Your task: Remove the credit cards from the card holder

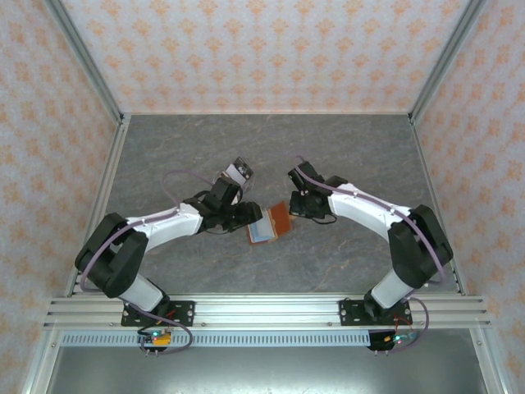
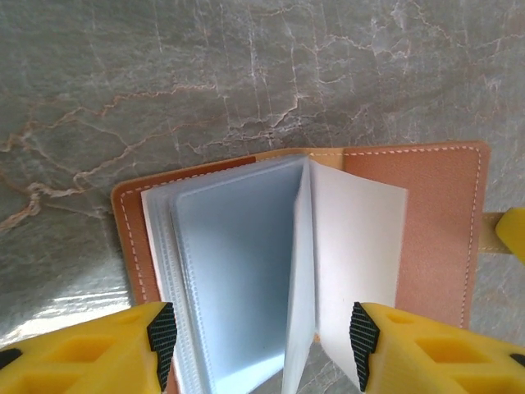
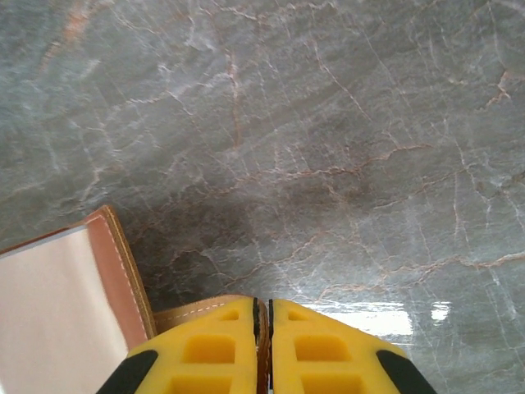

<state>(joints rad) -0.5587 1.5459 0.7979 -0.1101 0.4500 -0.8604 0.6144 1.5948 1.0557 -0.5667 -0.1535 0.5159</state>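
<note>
1. The card holder [image 1: 269, 223], a small reddish-brown leather booklet, lies open on the grey marbled counter [image 1: 344, 156], between my two hands.
2. Inside it, a stack of clear plastic sleeves [image 2: 238, 271] fans up from the spine and looks pale blue-grey. To the right of them a pale leaf [image 2: 357, 246] stands tilted over the bare leather cover.
3. My left hand [image 2: 262, 349] is at one edge of the card holder with its yellow fingers spread wide. One black pad [image 2: 162, 332] sits on each side of the sleeves. I cannot tell whether the pads touch them.
4. My right hand [image 3: 262, 328] is at the opposite edge of the card holder. Its fingers are pressed together, pinching a thin leather tab [image 3: 193, 313] that sticks out from the cover.
</note>
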